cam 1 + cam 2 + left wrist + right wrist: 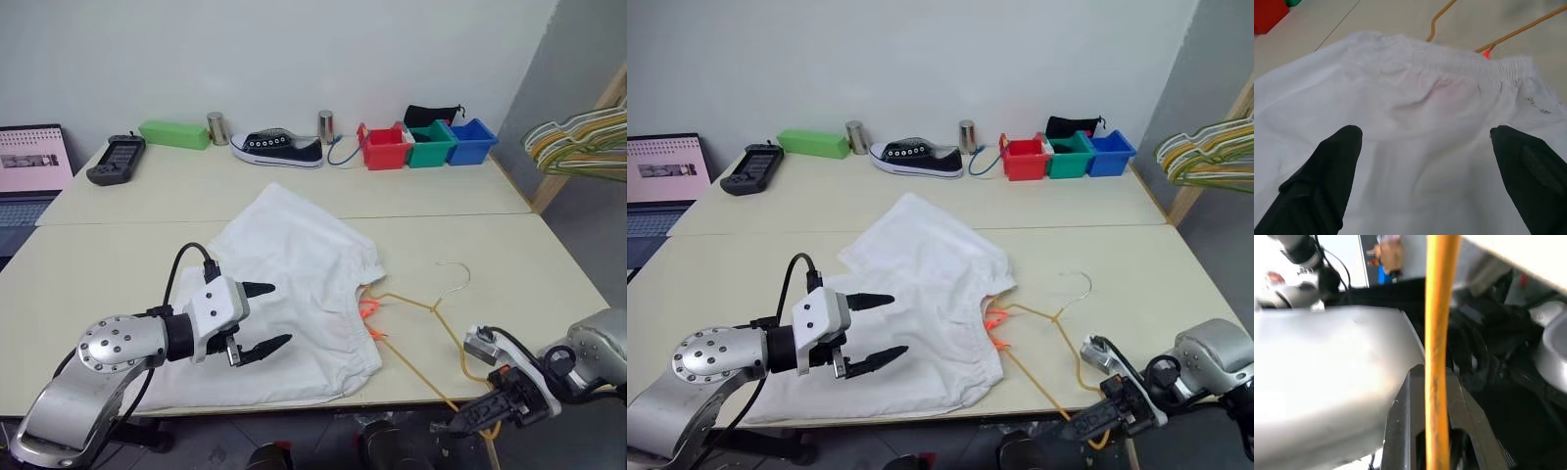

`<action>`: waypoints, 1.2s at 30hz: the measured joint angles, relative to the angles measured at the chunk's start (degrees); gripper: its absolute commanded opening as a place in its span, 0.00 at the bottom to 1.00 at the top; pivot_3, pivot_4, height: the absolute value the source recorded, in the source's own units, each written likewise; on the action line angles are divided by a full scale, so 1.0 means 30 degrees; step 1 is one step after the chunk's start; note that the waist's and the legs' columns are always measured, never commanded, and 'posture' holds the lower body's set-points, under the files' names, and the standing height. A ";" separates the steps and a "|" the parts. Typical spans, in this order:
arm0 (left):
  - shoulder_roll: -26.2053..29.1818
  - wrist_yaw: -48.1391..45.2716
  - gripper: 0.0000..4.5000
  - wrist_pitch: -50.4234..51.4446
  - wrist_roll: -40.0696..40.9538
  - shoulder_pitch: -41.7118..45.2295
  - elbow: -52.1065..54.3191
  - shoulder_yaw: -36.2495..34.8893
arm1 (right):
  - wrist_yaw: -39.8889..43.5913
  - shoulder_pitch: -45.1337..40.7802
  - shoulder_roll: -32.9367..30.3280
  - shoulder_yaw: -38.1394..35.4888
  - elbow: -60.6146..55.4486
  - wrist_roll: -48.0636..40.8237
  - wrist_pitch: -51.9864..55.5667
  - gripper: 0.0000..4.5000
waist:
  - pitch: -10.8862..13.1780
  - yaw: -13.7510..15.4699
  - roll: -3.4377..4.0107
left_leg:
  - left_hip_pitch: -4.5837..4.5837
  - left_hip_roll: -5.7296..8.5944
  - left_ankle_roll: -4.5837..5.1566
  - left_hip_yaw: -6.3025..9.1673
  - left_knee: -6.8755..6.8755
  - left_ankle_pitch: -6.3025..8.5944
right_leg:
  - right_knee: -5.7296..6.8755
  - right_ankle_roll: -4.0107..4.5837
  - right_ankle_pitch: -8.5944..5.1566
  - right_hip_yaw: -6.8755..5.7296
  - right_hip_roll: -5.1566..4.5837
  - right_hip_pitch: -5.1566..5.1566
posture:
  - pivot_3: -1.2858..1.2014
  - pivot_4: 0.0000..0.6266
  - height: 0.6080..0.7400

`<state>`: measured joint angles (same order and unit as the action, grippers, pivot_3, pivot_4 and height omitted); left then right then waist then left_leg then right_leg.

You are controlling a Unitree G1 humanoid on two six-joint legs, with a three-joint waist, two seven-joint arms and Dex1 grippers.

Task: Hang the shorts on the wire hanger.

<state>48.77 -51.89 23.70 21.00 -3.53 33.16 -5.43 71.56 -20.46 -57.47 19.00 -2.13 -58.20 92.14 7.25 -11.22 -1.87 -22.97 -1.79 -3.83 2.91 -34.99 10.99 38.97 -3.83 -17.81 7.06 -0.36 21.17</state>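
White shorts point(294, 294) with orange-red drawstring tips point(370, 311); yellow-gold wire hanger point(416, 338) at their 3 o'clock, hook silvery. At 12 o'clock, a black sneaker point(278, 149) with white laces, then red point(384, 148), green point(431, 145) and blue bins point(472, 142).

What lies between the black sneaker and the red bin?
In the left eye view, between sneaker and red bin: a silver can and a blue cable loop.

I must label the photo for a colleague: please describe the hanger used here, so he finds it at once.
On the near table, right of the white shorts, lies the wire hanger, its corner clamped in the right end effector. Unlike the pale bunch of hangers at the right edge, it is single, yellow-gold, silver-hooked.
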 measured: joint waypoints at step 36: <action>0.0214 -0.0094 0.99 0.1072 0.0860 0.6347 -0.3579 -0.0431 | -0.8371 -0.8824 0.5564 0.0236 0.3966 0.8166 -1.0907 0.00 | -0.0011 -0.0021 0.0064 | -0.0346 -0.0009 0.0050 0.0063 -0.0029 -0.0013 | 0.0046 -0.0159 0.0114 -0.0019 0.0058 0.0301 | 0.46 0.07 1.00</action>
<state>49.42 -52.17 26.91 23.58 15.51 22.42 -6.72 46.44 -46.93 -40.78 19.71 9.77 -33.70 59.41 7.22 -11.28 -1.68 -24.01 -1.81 -3.68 3.10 -35.08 10.95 39.10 -4.31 -17.46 7.00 -0.19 22.07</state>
